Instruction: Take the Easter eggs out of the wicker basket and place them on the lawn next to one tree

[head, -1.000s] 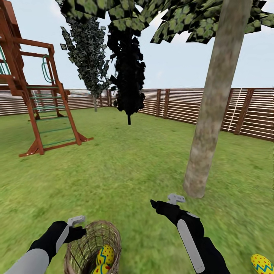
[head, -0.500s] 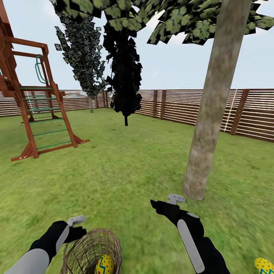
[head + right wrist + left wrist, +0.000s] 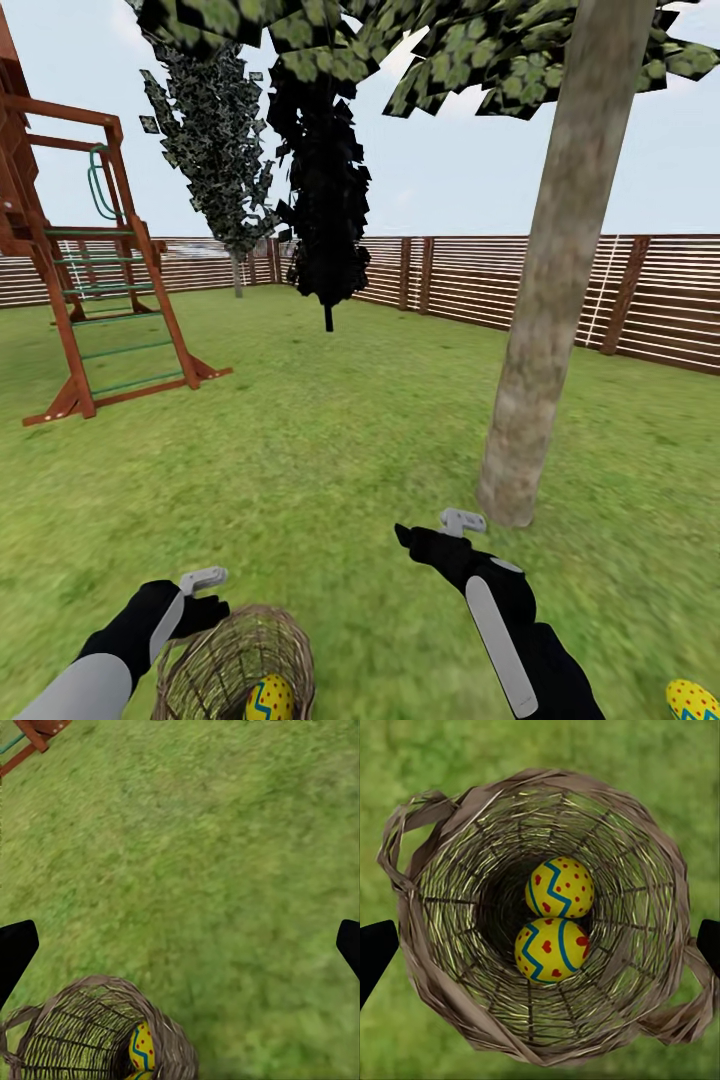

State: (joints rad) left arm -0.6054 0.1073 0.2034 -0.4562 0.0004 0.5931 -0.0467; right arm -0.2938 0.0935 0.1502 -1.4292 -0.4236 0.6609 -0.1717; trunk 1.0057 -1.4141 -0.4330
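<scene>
Eggs [image 3: 553,928] lie directly below my spread, empty left claw [image 3: 540,945] inside basket [image 3: 442,967] | I descend centred, clench nearer egg | right claw [image 3: 180,945] released, idle.

No readable text, label, brand, number or sign anywhere. Only painted patterns on the eggs [image 3: 552,949]: blue zigzag bands, red dots and hearts, none forming letters or digits.
</scene>
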